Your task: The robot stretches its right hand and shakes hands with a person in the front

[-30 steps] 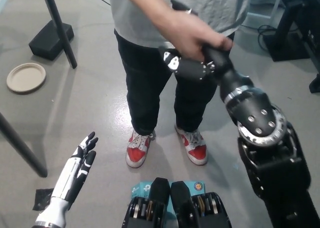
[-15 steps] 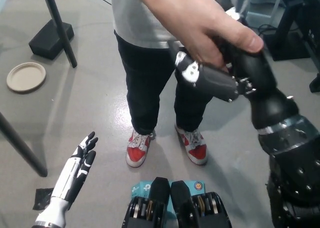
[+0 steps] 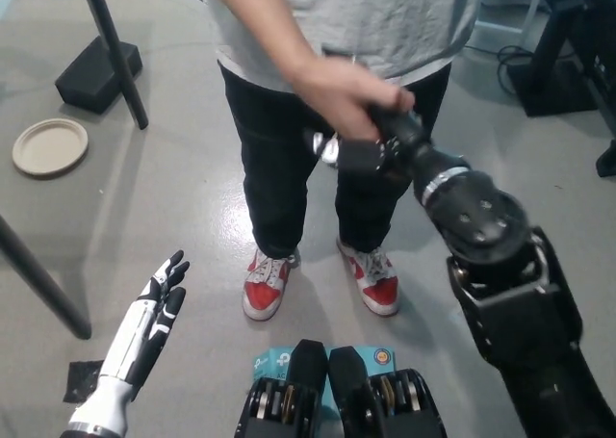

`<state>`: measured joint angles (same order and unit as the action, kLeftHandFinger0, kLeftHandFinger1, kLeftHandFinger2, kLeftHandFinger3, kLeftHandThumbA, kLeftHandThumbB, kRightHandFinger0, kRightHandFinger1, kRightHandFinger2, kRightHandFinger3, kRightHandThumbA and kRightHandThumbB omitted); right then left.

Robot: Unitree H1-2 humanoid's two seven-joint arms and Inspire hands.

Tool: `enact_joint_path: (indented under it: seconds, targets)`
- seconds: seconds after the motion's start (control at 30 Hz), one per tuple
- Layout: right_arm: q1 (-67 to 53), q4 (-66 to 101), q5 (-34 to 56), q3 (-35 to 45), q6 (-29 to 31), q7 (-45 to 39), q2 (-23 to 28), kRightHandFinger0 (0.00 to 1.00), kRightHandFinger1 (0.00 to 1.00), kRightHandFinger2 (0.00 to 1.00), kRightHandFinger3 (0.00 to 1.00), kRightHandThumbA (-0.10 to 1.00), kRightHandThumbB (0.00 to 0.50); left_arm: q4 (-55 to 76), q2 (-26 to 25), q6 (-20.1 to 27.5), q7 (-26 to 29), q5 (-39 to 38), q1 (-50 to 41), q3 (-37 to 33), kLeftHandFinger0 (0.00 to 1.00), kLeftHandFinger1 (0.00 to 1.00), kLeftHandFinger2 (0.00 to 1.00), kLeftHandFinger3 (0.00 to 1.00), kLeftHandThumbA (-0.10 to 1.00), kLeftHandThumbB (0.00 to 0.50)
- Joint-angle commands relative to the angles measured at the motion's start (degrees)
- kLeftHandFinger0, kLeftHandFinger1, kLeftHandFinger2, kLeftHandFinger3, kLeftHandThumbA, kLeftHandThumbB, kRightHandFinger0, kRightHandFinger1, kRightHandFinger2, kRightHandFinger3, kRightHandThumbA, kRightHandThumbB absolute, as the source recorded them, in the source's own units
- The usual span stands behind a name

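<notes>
A person in a grey shirt (image 3: 404,14), black trousers and red-and-white shoes (image 3: 267,286) stands right in front of me. The person's hand (image 3: 337,90) wraps over my black right hand (image 3: 361,149), which is stretched forward at the picture's middle and clasped in the grip. My black right arm (image 3: 481,236) runs down to the lower right. My white left hand (image 3: 149,324) rests low at the lower left, fingers straight and apart, holding nothing.
A round beige plate (image 3: 50,147) lies on the grey floor at the left. A black stand leg (image 3: 114,51) with a black base block (image 3: 96,72) is at upper left. Dark equipment (image 3: 568,43) stands at upper right.
The clasped hands rose up and toward me half a second ago and have now dropped back down and away. My left hand has not moved.
</notes>
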<state>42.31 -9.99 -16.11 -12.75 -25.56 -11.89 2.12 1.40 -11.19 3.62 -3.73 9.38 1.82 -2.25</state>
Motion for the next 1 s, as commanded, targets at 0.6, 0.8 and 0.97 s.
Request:
enact_joint_path:
  seconds: [0.6, 0.8, 0.97]
  targets:
    - [-4.0, 10.8, -1.6, -2.6, 5.0, -0.1, 5.6, 1.0, 1.0, 1.0, 1.0, 0.94, 0.5, 2.1, -0.6, 0.3, -0.6, -0.3, 1.4, 0.1, 1.0, 1.0, 1.0, 1.0, 1.0, 0.08]
    - [-11.9, 21.5, 0.1, 1.3, 5.3, 1.5, 7.2, 1.0, 1.0, 1.0, 1.0, 0.92, 0.5, 1.6, -0.6, 0.8, -0.7, -1.3, 1.2, 0.4, 1.0, 1.0, 1.0, 1.0, 1.0, 0.108]
    - [-17.7, 28.4, 5.1, 7.2, 5.7, 0.8, 8.4, 1.0, 1.0, 1.0, 1.0, 0.89, 0.5, 1.5, -0.5, 0.8, -0.3, -1.2, 1.0, 0.6, 1.0, 1.0, 1.0, 1.0, 1.0, 0.109]
